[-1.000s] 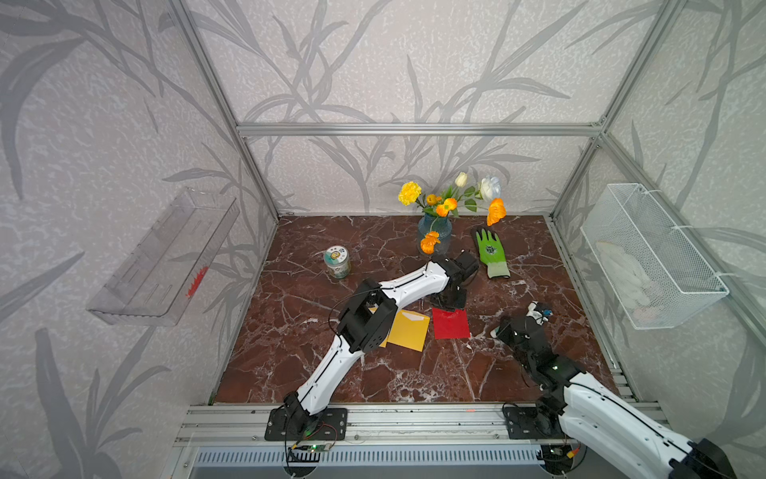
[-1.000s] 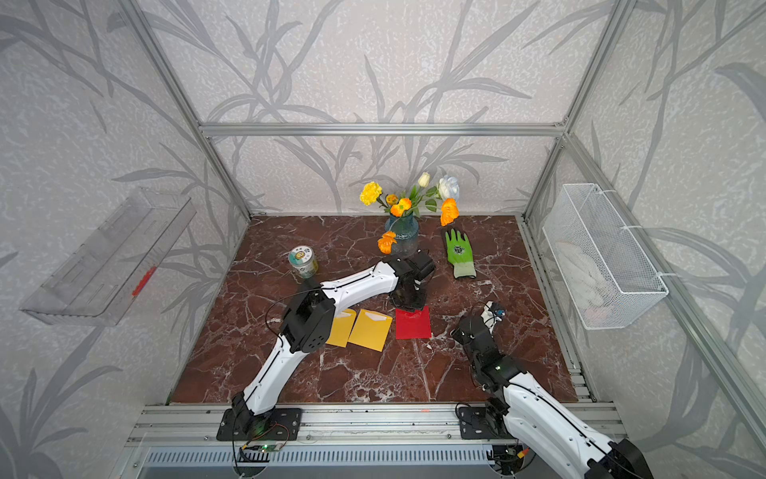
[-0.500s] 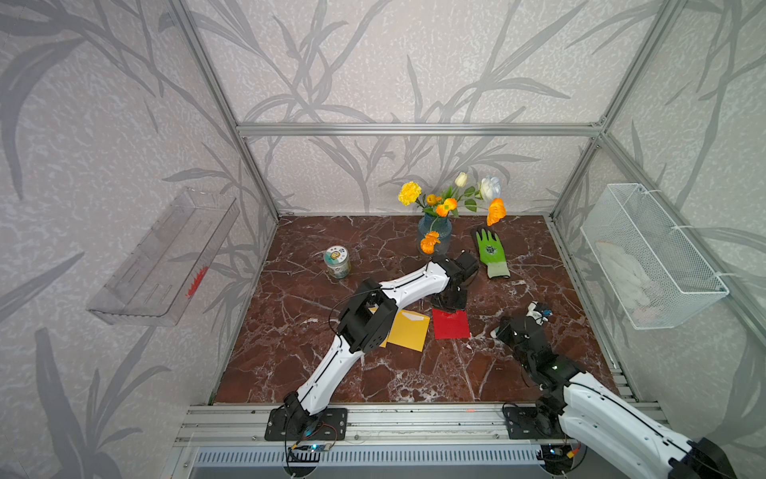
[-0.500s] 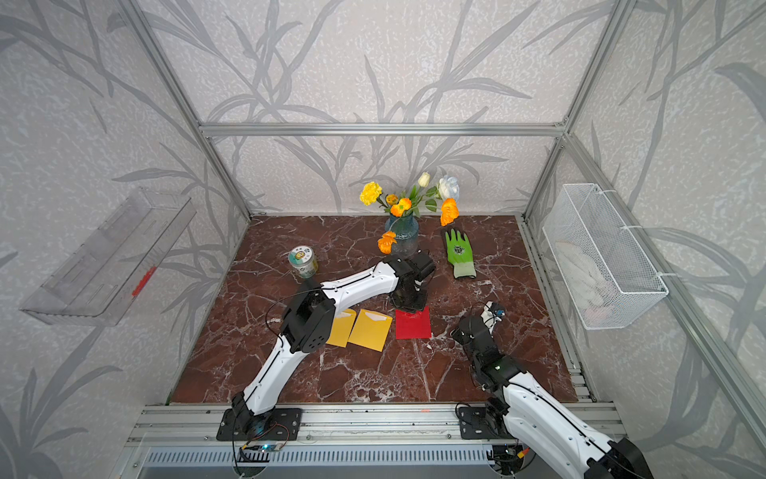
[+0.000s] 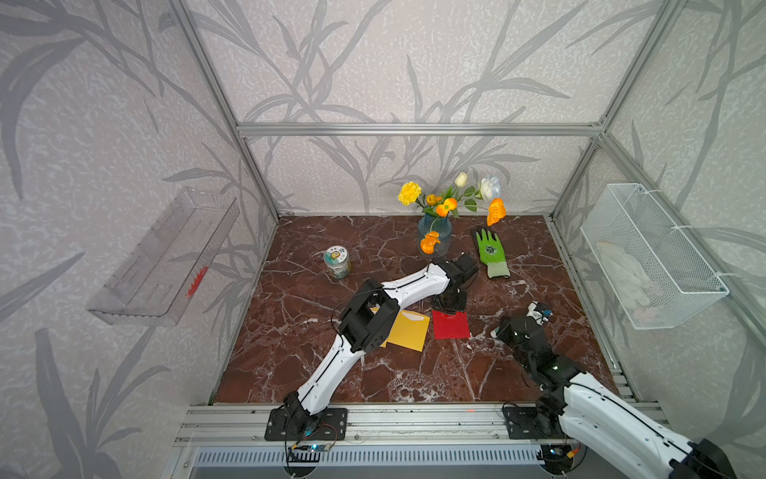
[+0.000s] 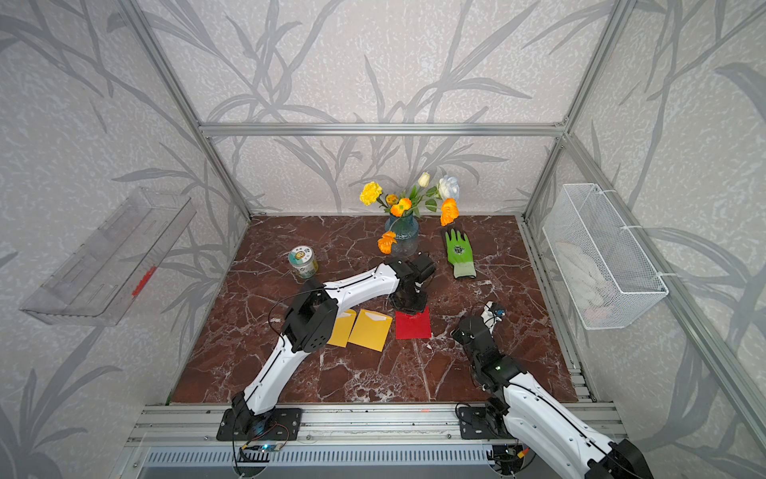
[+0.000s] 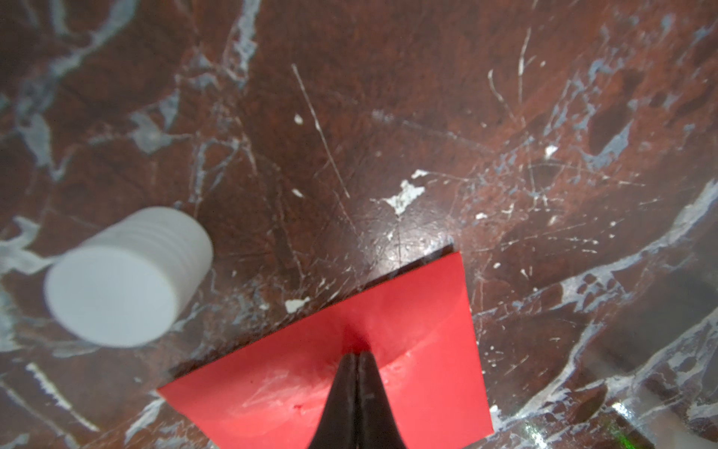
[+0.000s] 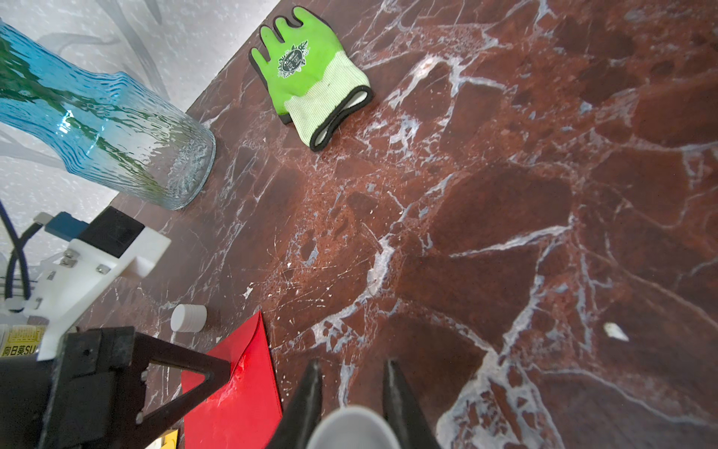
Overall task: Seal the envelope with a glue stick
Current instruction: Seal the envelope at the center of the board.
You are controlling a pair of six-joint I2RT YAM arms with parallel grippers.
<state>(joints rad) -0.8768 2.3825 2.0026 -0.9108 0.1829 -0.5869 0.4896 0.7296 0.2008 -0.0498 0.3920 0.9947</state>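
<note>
The right hand [image 8: 352, 366] pinches the glue stick [image 8: 351, 427] between its fingers, just beside the red envelope [image 8: 241, 400] on the worktop [image 8: 505, 194]. The left hand [image 7: 357, 355], pressed together, rests its tips on that envelope. A white cap [image 7: 124, 272] lies nearby.

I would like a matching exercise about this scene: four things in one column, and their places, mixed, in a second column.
1 red envelope
2 white cap
3 green glove
4 glue stick

A between the fingers of the right gripper
B beside the blue vase
C under the shut left gripper
D on the table, close to the red envelope

Pairs: 1-C, 2-D, 3-B, 4-A
</note>
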